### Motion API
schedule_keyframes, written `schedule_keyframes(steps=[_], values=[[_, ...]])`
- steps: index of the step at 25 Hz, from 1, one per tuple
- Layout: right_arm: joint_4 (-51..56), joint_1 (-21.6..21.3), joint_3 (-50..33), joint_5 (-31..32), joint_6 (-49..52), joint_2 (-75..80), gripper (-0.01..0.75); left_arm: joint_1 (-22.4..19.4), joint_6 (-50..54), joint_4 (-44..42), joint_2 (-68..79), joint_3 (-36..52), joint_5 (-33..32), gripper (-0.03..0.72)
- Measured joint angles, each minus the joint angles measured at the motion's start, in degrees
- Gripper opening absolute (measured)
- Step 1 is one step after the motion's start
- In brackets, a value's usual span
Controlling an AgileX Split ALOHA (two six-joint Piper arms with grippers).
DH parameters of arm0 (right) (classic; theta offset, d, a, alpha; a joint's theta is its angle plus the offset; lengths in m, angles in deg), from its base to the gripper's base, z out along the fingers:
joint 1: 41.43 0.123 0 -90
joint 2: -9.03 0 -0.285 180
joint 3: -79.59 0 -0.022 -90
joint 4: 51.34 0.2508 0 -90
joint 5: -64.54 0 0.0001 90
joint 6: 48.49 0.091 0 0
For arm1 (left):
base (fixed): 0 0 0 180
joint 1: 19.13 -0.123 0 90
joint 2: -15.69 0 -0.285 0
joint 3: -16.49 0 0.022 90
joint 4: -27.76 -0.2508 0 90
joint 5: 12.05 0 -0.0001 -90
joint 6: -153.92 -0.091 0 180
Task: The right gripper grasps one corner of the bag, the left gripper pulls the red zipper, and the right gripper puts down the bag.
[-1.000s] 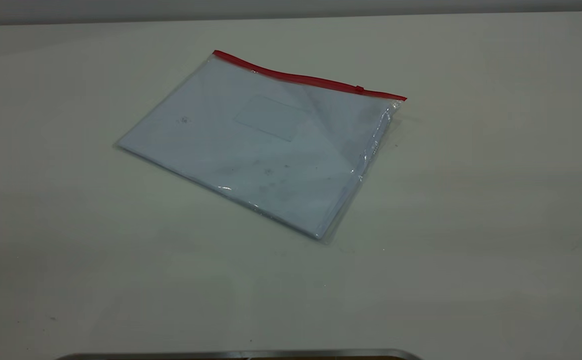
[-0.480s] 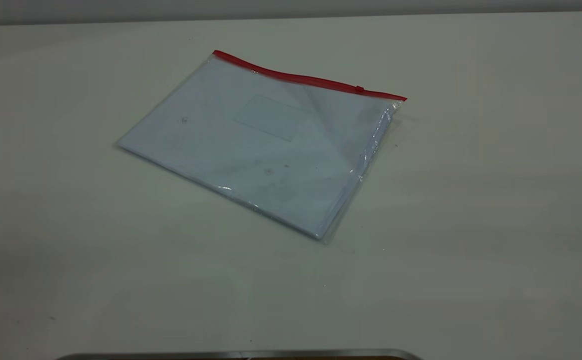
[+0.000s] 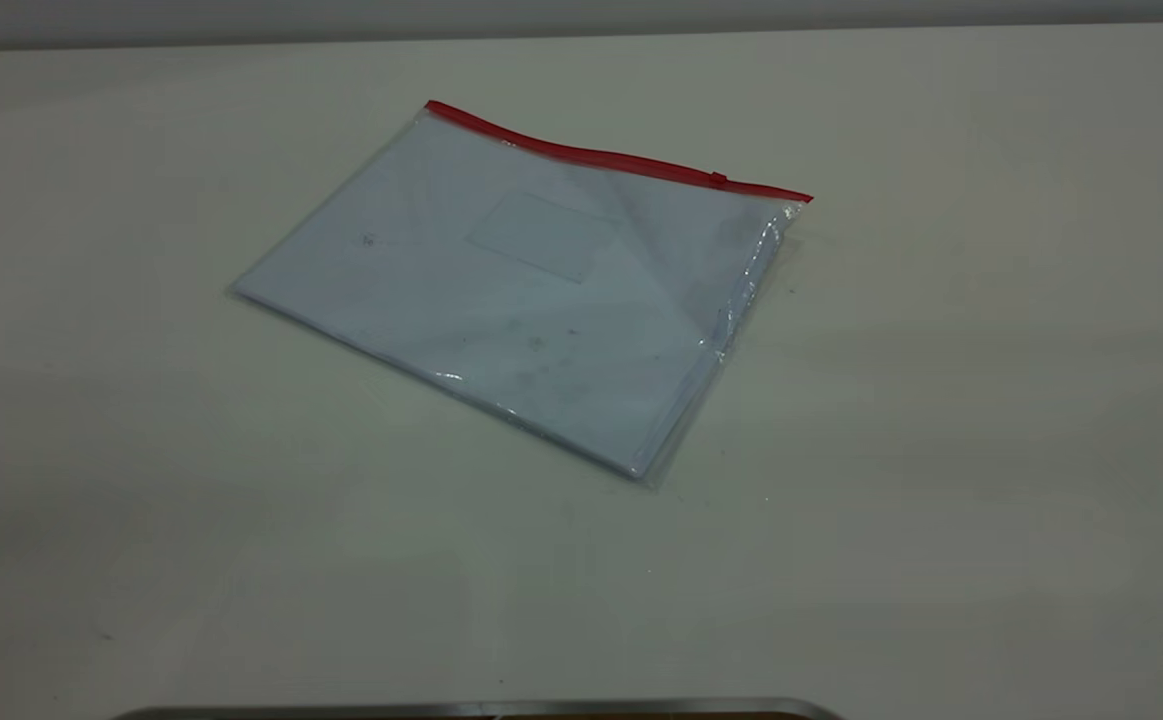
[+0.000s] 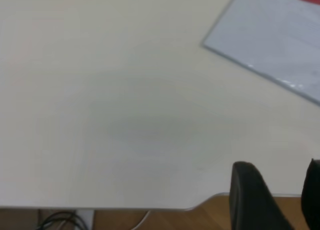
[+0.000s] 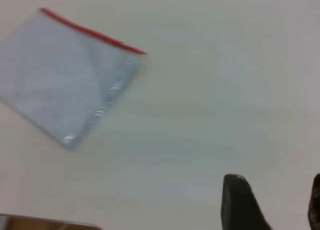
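The bag [image 3: 531,290] lies flat on the white table [image 3: 941,450], pale sheets inside. Its red zipper [image 3: 601,155] runs along the far long edge, with the small slider tab [image 3: 718,179] near the right end. The bag's corner [image 3: 799,203] sits where the strip ends at the right. Neither arm shows in the exterior view. The left gripper [image 4: 277,185] is open and empty over the table's edge, far from the bag [image 4: 280,40]. The right gripper [image 5: 275,195] is open and empty above bare table, well apart from the bag [image 5: 65,80] and its zipper [image 5: 95,34].
A metal rim [image 3: 481,708] lies at the table's near edge in the exterior view. Wooden floor and cables [image 4: 65,221] show past the table edge in the left wrist view.
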Motion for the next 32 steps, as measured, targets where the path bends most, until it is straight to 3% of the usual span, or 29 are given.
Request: schedule_keyframes(steps=[4, 7, 12, 19, 23, 26, 32], values=[[8.2, 0.0, 0.0, -11.6, -6.7, 12.3, 0.376, 0.0, 0.0, 0.2, 0.0, 0.0, 0.3, 0.317], [13.6, 0.0, 0.0, -19.1, -15.8, 23.8, 0.426, 0.0, -0.1, 0.2, 1.1, -0.5, 1.9, 0.321], [28.7, 0.0, 0.0, -28.4, -33.7, 43.0, 0.553, 0.0, -1.7, 0.2, 12.4, -3.7, 13.6, 0.361], [63.7, 0.0, 1.2, -31.6, -69.1, 70.0, 0.574, 0.0, -4.1, 3.5, 36.4, -8.9, 27.8, 0.437], [80.6, 0.1, 5.6, -31.5, -86.1, 83.4, 0.574, 0.0, -9.5, 8.3, 49.9, -12.6, 32.2, 0.446], [86.0, 1.3, 10.2, -31.4, -91.8, 92.5, 0.574, 0.0, -14.3, 12.4, 59.4, -16.5, 33.8, 0.447], [87.7, 5.6, 20.7, -27.7, -93.3, 110.1, 0.574, 0.0, -22.5, 24.6, 73.6, -23.5, 35.6, 0.447]])
